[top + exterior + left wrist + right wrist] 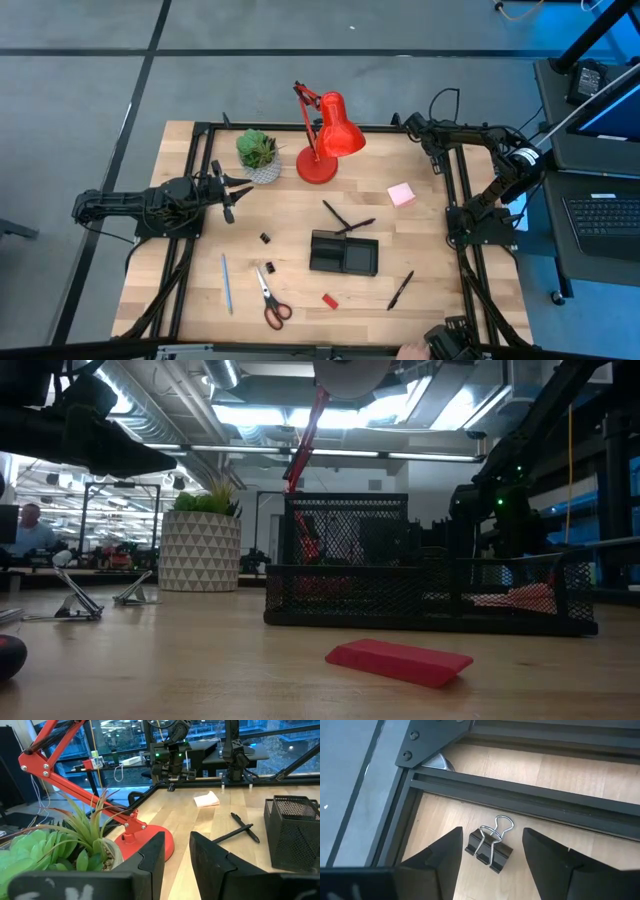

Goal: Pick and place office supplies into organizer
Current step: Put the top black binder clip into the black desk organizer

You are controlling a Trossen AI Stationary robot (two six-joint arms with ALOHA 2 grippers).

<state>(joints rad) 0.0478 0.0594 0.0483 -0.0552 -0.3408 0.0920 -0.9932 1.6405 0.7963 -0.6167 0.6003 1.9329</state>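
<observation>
The organizer (pixel 344 253) sits near the middle of the wooden surface (pixel 300 220). It is a low black mesh tray with compartments. From above its compartments look empty, but the mesh is dark, so I can't be sure.

In front of it, toward the near edge, lie the tiny red block (pixel 329 299), the red-handled scissors (pixel 270 298), the thin blue pen (pixel 226 283) and one black pen (pixel 400 290). Two small black clips (pixel 267 239) lie to its left. Two more black pens (pixel 347 220) lie crossed just behind the organizer. The pink sticky-note pad (pixel 401 194) is farther back on the right.

At the back stand the red lamp (pixel 326 140) and the green plant (pixel 258 152).

The left gripper (pixel 228 194) hovers near the plant, with its fingers a little apart and holding nothing. The right gripper (pixel 491 851) is at the far back right corner, fingers wide apart, above a black binder clip (pixel 490 847) by the black frame (pixel 520 800). Only the right wrist view shows that clip clearly.

The low view shows the red block (pixel 399 661) close up, with the organizer (pixel 430 595) behind it. It also shows a person (pixel 30 530) far off in the room.
</observation>
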